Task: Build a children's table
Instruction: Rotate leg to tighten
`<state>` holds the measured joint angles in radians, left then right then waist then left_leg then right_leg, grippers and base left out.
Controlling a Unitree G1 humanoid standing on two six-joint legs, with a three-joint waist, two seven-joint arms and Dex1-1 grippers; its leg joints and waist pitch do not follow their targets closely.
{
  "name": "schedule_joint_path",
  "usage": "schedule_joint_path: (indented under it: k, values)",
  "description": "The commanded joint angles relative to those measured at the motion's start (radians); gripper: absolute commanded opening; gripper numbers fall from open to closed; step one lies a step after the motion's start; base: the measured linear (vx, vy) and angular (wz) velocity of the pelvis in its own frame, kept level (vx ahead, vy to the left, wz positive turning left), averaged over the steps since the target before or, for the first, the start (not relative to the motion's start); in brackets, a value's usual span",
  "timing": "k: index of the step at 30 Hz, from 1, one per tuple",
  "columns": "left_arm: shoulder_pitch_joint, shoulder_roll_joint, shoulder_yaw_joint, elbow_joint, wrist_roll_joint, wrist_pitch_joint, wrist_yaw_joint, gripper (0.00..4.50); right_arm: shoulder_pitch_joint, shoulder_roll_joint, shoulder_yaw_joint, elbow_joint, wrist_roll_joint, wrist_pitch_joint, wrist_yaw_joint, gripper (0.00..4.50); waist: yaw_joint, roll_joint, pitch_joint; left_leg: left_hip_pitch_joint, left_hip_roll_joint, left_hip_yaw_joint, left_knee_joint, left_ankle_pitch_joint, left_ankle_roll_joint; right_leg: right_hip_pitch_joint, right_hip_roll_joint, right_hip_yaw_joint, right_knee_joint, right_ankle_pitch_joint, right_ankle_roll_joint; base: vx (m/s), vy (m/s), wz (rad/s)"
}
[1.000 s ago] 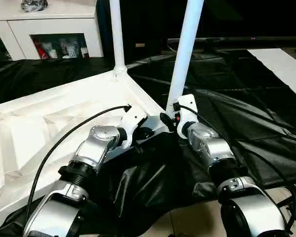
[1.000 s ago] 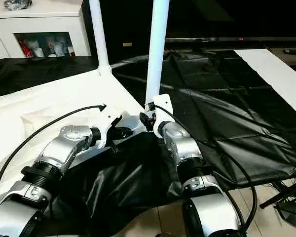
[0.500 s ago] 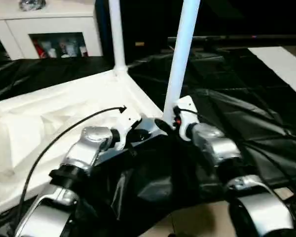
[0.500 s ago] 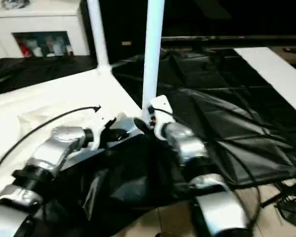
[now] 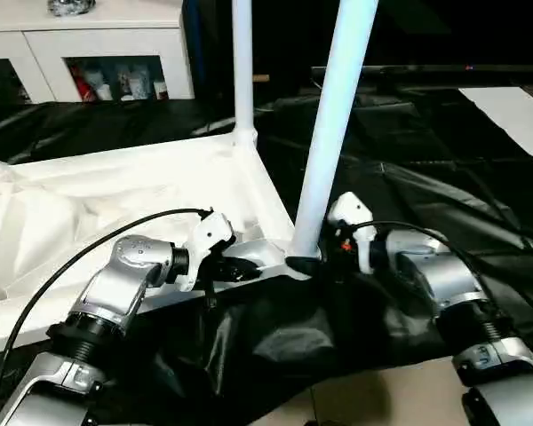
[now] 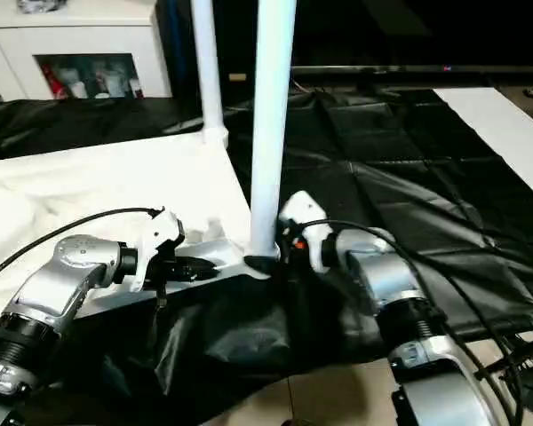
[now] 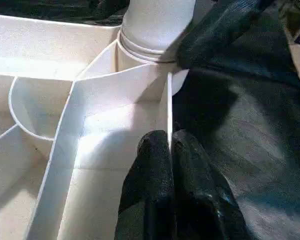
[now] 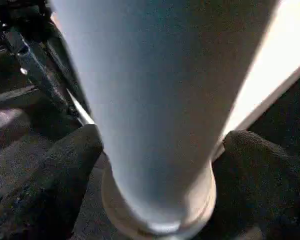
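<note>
Here the tabletop (image 5: 115,204) lies upside down on the black sheet (image 5: 444,151), ribbed underside up, so the corner sockets face upward to take the legs.

- Near leg (image 5: 333,133): stands upright in the near corner socket (image 5: 300,263), rising toward 12 o'clock out of the head view. A second leg (image 5: 242,62) stands in the next corner along the same side, toward 11 o'clock from the near one.
- Left gripper (image 7: 170,150): fingers pinched nearly shut on the thin rim wall (image 7: 168,107) of the tabletop, one finger each side, at about 9 o'clock from the socket. Judged purpose: pin the light plastic top down so it cannot lift or slide while the leg is worked.
- Right gripper (image 8: 157,165): fingers spread wide around the base of the near leg, one black pad (image 8: 50,175) on each side, low by the socket collar. Contact looks close on both sides; whether it squeezes hard, I cannot tell. Gripping low likely gives the best push or twist into the socket without levering the long tube.
- Background at 10 to 11 o'clock: white cabinet (image 5: 98,44) with glass doors, not part of the job.

Judgement: two legs up on this side; this one being seated or checked.
</note>
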<state>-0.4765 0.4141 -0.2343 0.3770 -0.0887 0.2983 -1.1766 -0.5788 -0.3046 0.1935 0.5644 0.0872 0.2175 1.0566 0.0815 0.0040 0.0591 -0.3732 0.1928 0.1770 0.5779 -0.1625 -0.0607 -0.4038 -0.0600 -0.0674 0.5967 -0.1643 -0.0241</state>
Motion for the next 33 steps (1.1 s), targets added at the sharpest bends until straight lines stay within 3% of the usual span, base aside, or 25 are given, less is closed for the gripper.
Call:
schedule_joint_path:
  k: [1,6,14,17,21,23,24,25,27,28,29,33]
  values:
    - [-0.002,-0.005,0.0,-0.049,-0.052,-0.002,-0.035,0.0,0.001,0.0,0.008,-0.017,0.009,0.015,0.007,4.1,-0.001,-0.004,-0.069,0.018,0.041,-0.008,-0.06,-0.221,0.032,0.046,-0.079,0.048,-0.073,-0.313,-0.182,0.0,0.0,0.0]
    - [0.002,0.004,-0.007,-0.055,-0.047,0.001,-0.04,0.0,-0.001,0.007,0.005,-0.018,0.019,0.024,0.024,3.66,0.003,-0.005,-0.071,0.015,0.039,-0.007,-0.058,-0.199,0.038,0.049,-0.078,0.048,-0.068,-0.264,-0.189,0.0,0.0,0.0]
    - [-0.002,0.004,-0.006,-0.043,-0.032,0.002,-0.027,0.0,0.008,0.013,0.0,-0.015,0.02,0.008,0.01,2.97,0.002,-0.004,-0.072,0.016,0.039,-0.008,-0.057,-0.205,0.035,0.05,-0.078,0.047,-0.068,-0.269,-0.189,0.0,0.0,0.0]
    - [-0.043,-0.04,0.014,0.031,0.012,-0.004,0.102,0.0,0.02,0.073,-0.019,0.009,0.003,0.033,-0.118,2.77,0.0,-0.004,-0.07,0.017,0.037,-0.007,-0.058,-0.212,0.028,0.046,-0.077,0.048,-0.072,-0.288,-0.182,0.0,0.0,0.0]
    - [-0.103,-0.108,0.037,0.099,0.033,0.011,0.234,0.0,-0.012,0.177,-0.067,0.128,-0.028,0.078,-0.389,2.53,-0.004,-0.004,-0.068,0.023,0.034,-0.012,-0.062,-0.252,-0.004,0.044,-0.081,0.046,-0.081,-0.383,-0.157,0.0,0.0,0.0]
    - [-0.106,-0.111,0.037,0.102,0.035,0.011,0.24,0.0,-0.014,0.183,-0.07,0.135,-0.028,0.083,-0.403,2.44,-0.009,0.0,-0.065,0.025,0.034,-0.014,-0.065,-0.277,-0.014,0.041,-0.08,0.046,-0.086,-0.408,-0.148,0.0,0.0,0.0]
    - [-0.132,-0.139,0.04,0.13,0.044,0.014,0.287,0.0,-0.031,0.223,-0.096,0.181,-0.024,0.105,-0.502,2.33,-0.012,0.0,-0.065,0.027,0.033,-0.014,-0.065,-0.289,-0.018,0.04,-0.08,0.046,-0.088,-0.424,-0.141,0.0,0.0,0.0]
    - [-0.162,-0.171,0.044,0.164,0.052,0.017,0.336,0.0,-0.05,0.265,-0.124,0.224,-0.018,0.114,-0.601,2.3,-0.016,0.006,-0.064,0.028,0.032,-0.017,-0.065,-0.3,-0.027,0.038,-0.081,0.046,-0.088,-0.433,-0.139,0.0,0.0,0.0]
    - [-0.174,-0.184,0.045,0.177,0.055,0.018,0.353,0.0,-0.058,0.282,-0.135,0.24,-0.016,0.117,-0.639,2.27,-0.025,0.002,-0.066,0.028,0.032,-0.02,-0.066,-0.321,-0.033,0.041,-0.081,0.043,-0.091,-0.448,-0.131,0.0,0.0,0.0]
    - [-0.174,-0.184,0.045,0.177,0.055,0.018,0.353,0.0,-0.058,0.282,-0.135,0.24,-0.016,0.117,-0.639,2.15,-0.027,0.002,-0.065,0.027,0.032,-0.019,-0.066,-0.326,-0.029,0.039,-0.082,0.044,-0.094,-0.449,-0.13,0.0,0.0,0.0]
    - [-0.205,-0.217,0.048,0.214,0.063,0.008,0.403,0.0,-0.085,0.32,-0.161,0.287,-0.016,0.105,-0.732,2.15,-0.028,0.01,-0.065,0.028,0.032,-0.019,-0.066,-0.331,-0.029,0.036,-0.081,0.046,-0.093,-0.439,-0.132,0.0,0.0,0.0]
    - [-0.221,-0.238,0.045,0.231,0.064,-0.005,0.42,0.0,-0.105,0.342,-0.168,0.318,-0.026,0.074,-0.781,2.15,-0.032,0.006,-0.065,0.029,0.03,-0.02,-0.066,-0.354,-0.032,0.037,-0.081,0.044,-0.096,-0.441,-0.132,0.0,0.0,0.0]
